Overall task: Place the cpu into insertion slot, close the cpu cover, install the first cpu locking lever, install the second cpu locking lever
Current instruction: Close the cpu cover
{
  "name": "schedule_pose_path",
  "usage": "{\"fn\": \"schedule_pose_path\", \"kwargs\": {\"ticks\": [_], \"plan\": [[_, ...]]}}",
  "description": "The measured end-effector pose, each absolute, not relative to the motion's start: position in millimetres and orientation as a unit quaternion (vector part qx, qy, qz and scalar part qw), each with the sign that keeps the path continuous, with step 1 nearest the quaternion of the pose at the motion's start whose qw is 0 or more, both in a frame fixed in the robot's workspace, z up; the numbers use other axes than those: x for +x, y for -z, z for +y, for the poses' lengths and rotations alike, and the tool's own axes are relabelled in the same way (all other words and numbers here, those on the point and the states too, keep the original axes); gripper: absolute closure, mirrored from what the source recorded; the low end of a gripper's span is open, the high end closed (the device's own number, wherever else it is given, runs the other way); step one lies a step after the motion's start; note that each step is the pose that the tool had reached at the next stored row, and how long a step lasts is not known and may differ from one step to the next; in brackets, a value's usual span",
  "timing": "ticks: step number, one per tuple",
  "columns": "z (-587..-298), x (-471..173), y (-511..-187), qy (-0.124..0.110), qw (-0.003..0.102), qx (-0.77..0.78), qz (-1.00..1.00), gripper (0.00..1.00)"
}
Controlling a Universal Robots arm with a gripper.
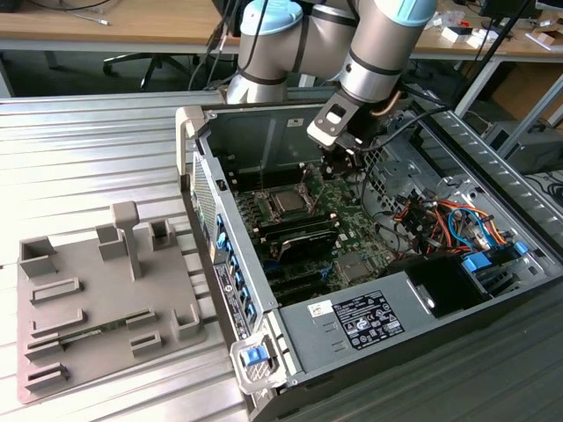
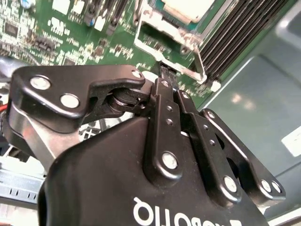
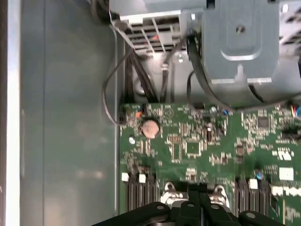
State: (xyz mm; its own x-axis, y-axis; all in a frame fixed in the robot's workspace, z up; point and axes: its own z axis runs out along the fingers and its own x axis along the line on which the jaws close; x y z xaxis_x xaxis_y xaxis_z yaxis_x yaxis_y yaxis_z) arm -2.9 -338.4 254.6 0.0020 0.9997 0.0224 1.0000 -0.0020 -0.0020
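In the open computer case, the cpu [image 1: 287,203] shows its grey metal top in the motherboard socket. The silver cpu cover [image 1: 274,195] stands open beside it. My gripper [image 1: 341,174] hangs above the green board, a little to the exterior view's right of the socket. Its black fingers [image 2: 162,94] are pressed together with nothing between them. Beyond the gripper [image 2: 167,71] in the second wrist view are the cpu [image 2: 188,6], the cover frame [image 2: 151,43] and a thin metal locking lever [image 2: 199,57] along the socket's side. In the first wrist view the gripper [image 3: 194,189] points at the board.
Black memory slots [image 1: 303,236] run beside the socket. Orange and blue cables [image 1: 444,220] and a power supply [image 1: 369,318] fill the exterior view's right of the case. A grey fixture plate [image 1: 97,299] with upright posts lies outside the case. The case wall [image 1: 211,220] stands between them.
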Motion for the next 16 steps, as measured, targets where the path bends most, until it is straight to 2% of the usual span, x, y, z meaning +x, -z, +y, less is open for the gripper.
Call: {"fn": "schedule_pose_path", "kwargs": {"ticks": [16], "plan": [[-338,-23,-240,0.007,0.009,-0.644,-0.765,0.89]]}}
